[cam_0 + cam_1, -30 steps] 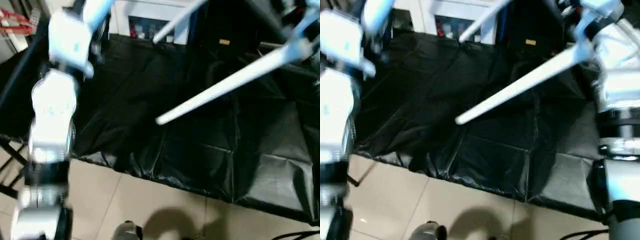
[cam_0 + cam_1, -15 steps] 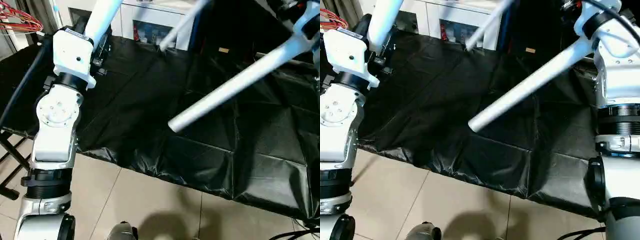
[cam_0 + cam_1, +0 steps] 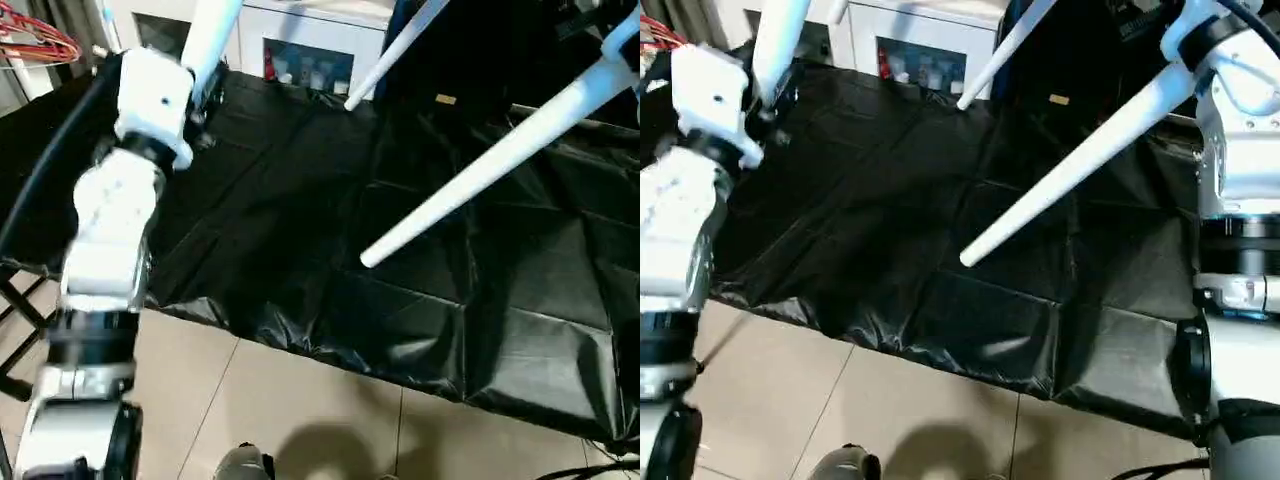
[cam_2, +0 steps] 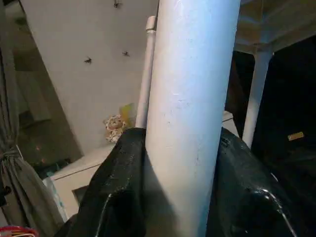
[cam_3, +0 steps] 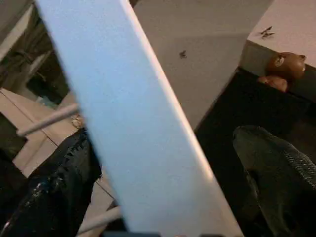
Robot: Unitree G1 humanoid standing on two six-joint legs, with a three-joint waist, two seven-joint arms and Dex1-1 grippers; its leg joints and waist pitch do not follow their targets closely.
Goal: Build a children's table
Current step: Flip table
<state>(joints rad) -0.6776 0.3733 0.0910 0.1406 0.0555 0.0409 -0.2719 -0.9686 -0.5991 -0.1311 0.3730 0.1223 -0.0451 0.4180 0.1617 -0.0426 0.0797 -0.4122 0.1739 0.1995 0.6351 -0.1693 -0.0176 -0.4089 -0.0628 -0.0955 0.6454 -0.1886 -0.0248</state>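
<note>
The landmark is the black sheet [image 3: 300,230], a creased, glossy plastic cover spread over the work surface. Its near edge hangs in folds above a floor of pale tiles [image 3: 320,420].

Left of the black sheet, a coil of red cable [image 3: 35,40] sits at the frame edge, and a dark chair frame [image 3: 20,300] stands beside the sheet's left border. The left arm [image 3: 110,230] rises over the sheet's left part. The left gripper [image 4: 180,197] is clamped on a white table leg [image 4: 190,98]: both black fingers [image 4: 118,187] press against the tube's sides. This leg runs upward past the sheet's far left corner [image 3: 212,35].

Behind the black sheet stands a white cabinet [image 3: 310,25] with an open shelf holding small items [image 3: 300,70]; their labels are too small to read. A second white leg [image 3: 395,50] slants down toward the sheet's far edge, its tip just above it.

Over the sheet's centre and right part, a third white leg [image 3: 480,165] slopes down from the right arm [image 3: 1240,180], its free end hanging above the sheet, not touching. The right gripper [image 5: 168,207] has black fingers [image 5: 59,182] on both sides of this leg [image 5: 133,123]; the left one touches the tube, while contact on the other side cannot be confirmed.

A small tan label [image 3: 447,99] lies on the dark area behind the sheet; no writing is legible.
</note>
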